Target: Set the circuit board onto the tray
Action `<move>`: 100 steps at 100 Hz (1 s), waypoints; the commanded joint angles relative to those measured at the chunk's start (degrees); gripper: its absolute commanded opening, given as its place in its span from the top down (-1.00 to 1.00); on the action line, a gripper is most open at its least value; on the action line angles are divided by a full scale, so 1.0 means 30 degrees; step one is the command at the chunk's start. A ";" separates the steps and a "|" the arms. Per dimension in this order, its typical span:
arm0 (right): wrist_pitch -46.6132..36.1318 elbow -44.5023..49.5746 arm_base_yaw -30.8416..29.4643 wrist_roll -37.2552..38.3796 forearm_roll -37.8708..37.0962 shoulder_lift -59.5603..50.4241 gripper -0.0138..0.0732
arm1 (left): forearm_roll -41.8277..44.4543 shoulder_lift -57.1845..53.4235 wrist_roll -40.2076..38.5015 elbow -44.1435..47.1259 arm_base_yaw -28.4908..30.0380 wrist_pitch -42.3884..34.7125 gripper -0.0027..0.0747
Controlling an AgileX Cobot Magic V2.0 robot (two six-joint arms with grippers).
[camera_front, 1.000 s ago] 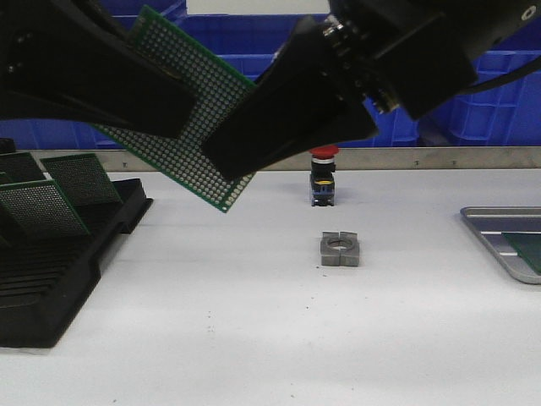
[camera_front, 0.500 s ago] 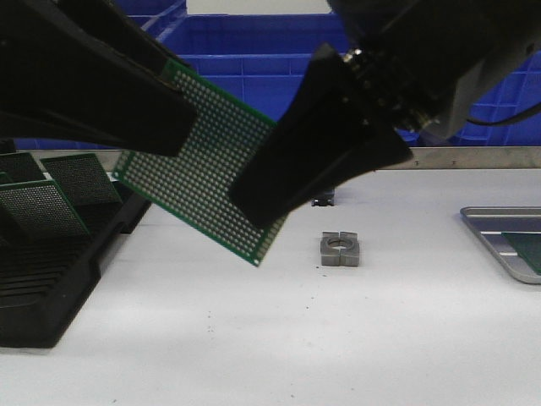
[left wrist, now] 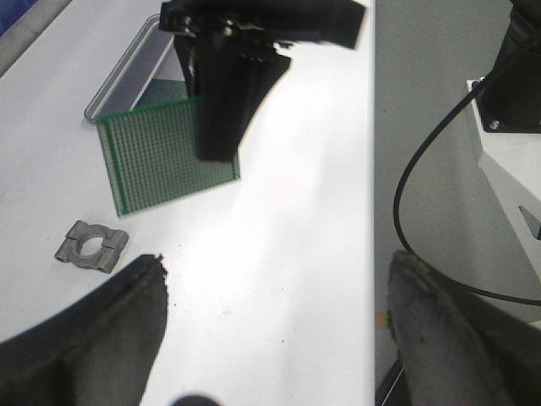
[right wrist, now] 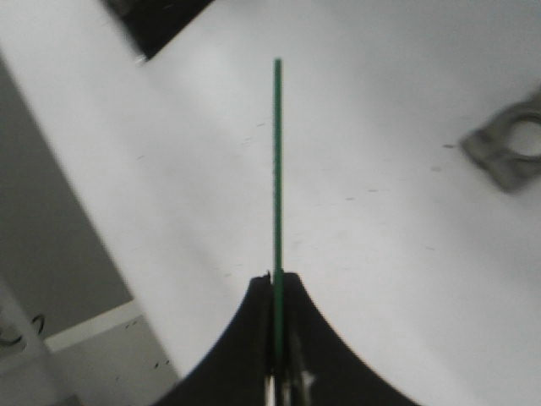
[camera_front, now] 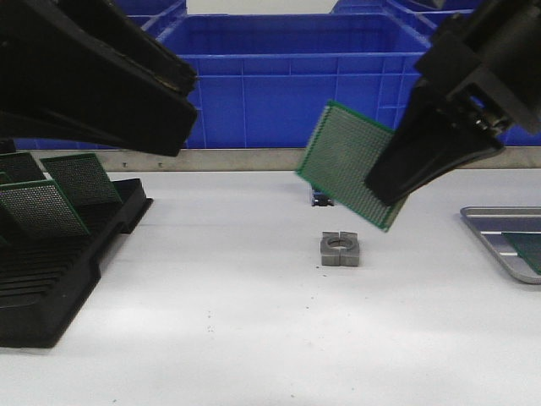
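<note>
The green perforated circuit board (camera_front: 342, 161) hangs tilted in the air above the table's middle. My right gripper (camera_front: 382, 191) is shut on its lower right edge. The right wrist view shows the board edge-on (right wrist: 276, 152) between the closed fingers of that gripper (right wrist: 279, 279). The left wrist view shows the board (left wrist: 156, 156) with the right gripper (left wrist: 215, 145) on it. The grey metal tray (camera_front: 494, 233) lies at the table's right edge with another green board (camera_front: 528, 249) in it, and also shows in the left wrist view (left wrist: 127, 72). My left gripper (camera_front: 173, 114) is open and empty (left wrist: 275, 271), high at the left.
A black slotted rack (camera_front: 51, 279) with upright green boards (camera_front: 80, 178) stands at the left. A grey metal clamp block (camera_front: 340, 249) lies mid-table, with a small black switch (camera_front: 321, 200) behind it. Blue crates (camera_front: 287, 85) line the back. The table's edge (left wrist: 374, 169) is near.
The board has left my left gripper and moved to the right in my right gripper alone. My left gripper has stayed at the upper left.
</note>
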 commanded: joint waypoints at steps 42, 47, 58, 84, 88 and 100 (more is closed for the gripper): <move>-0.6791 0.1070 -0.8260 0.0373 0.0561 0.1400 0.84 | -0.1303 -0.0489 -0.0003 -0.0569 -0.0176 0.0397 -0.37; -0.7007 0.1070 -0.8492 0.0353 0.0561 0.1730 0.84 | -0.1303 -0.0489 -0.0003 -0.0569 -0.0176 0.0397 -0.37; -0.7586 0.1075 -0.8670 0.0353 0.0561 0.1980 0.77 | -0.1303 -0.0489 -0.0003 -0.0569 -0.0176 0.0397 -0.36; -0.9406 0.1031 -0.8670 0.0338 0.0561 0.1898 -0.49 | -0.1267 -0.0489 -0.0003 -0.0569 -0.0176 0.0397 -0.35; -0.9406 0.1031 -0.8670 0.0338 0.0561 0.1898 -0.60 | -0.1267 -0.0489 -0.0003 -0.0569 -0.0176 0.0397 -0.35; -0.9037 0.1031 -0.8670 0.0338 0.0561 0.1898 -0.65 | -0.1267 -0.0489 -0.0003 -0.0569 -0.0132 0.0353 -0.35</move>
